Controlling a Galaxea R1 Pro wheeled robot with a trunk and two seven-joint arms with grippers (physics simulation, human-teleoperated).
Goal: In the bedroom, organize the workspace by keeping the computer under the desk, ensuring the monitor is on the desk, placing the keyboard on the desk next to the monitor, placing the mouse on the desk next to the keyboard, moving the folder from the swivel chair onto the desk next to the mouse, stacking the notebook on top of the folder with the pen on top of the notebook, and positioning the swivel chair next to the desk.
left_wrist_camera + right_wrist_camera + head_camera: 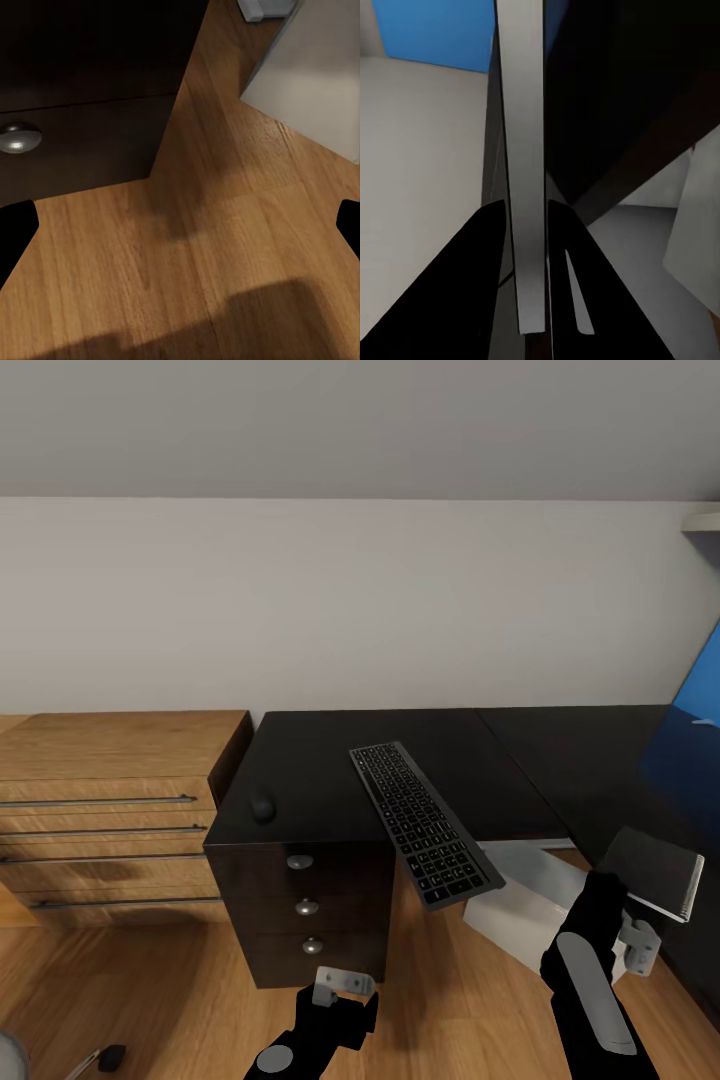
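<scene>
The keyboard (425,824) lies on the desk (330,760), its long axis slanting away from the front edge, near end overhanging. The right gripper (640,935) pinches the notebook (655,872) edge-on, held flat above the desk's right wing; the left gripper (343,985) hangs low over the wooden floor (225,247), fingers spread.

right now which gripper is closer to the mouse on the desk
Left. The left gripper hangs low in front of the desk's drawers, below the mouse. The right gripper is off past the keyboard, clamped on the notebook.

Head view high over desk (420,760); wrist views close.
</scene>
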